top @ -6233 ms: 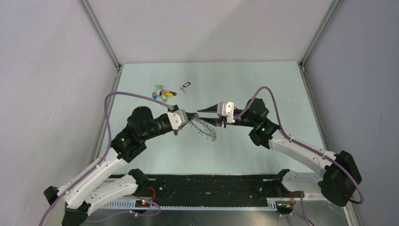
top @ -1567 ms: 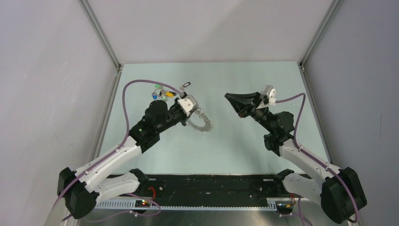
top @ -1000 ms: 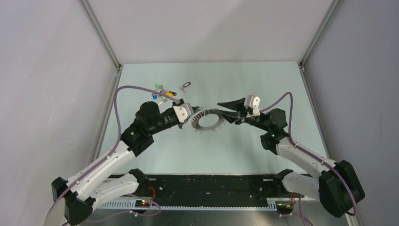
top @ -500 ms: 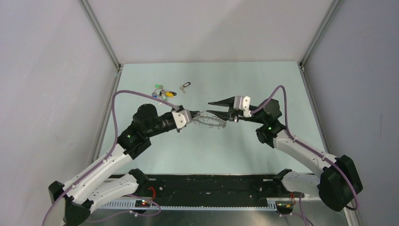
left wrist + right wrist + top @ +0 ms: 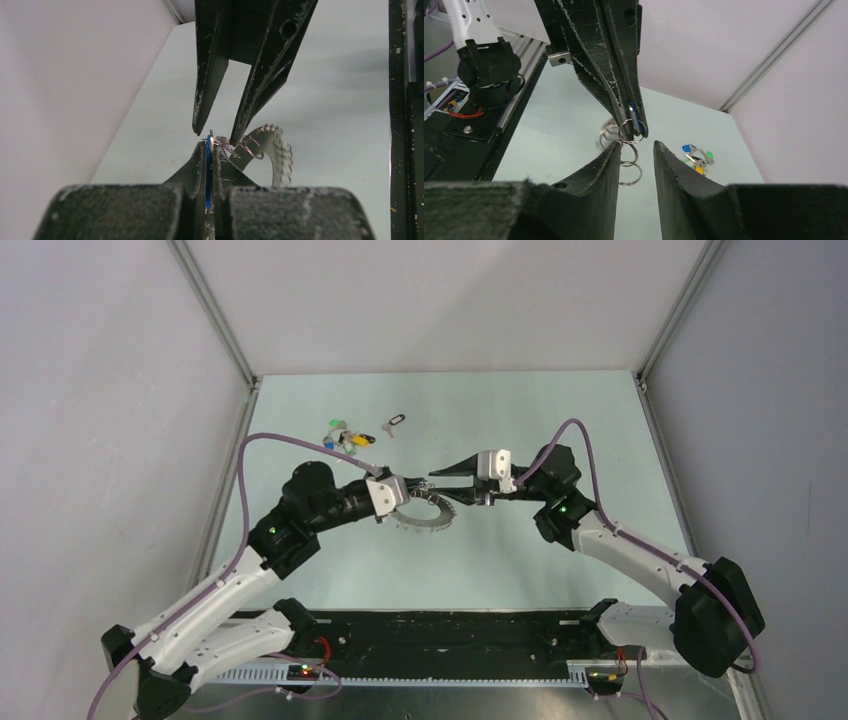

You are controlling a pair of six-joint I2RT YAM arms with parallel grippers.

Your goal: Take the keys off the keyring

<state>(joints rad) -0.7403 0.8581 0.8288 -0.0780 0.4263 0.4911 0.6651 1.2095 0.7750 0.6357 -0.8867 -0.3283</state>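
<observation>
Left end effector (image 5: 209, 150) clamped on keyring (image 5: 437, 508), small wire rings fringing it; right end effector (image 5: 636, 145) narrowly parted, straddling small rings (image 5: 630, 164).

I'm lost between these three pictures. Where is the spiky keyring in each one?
Top external: the keyring is mid-table, between the left pincer and right pincer.
Left wrist: a toothed arc right of centre, beyond the open right pincer.
Right wrist: only a grey blur at centre, beside small linked rings.
Shared landmark: the left pincer's shut tips, clamping a blue tag.
</observation>
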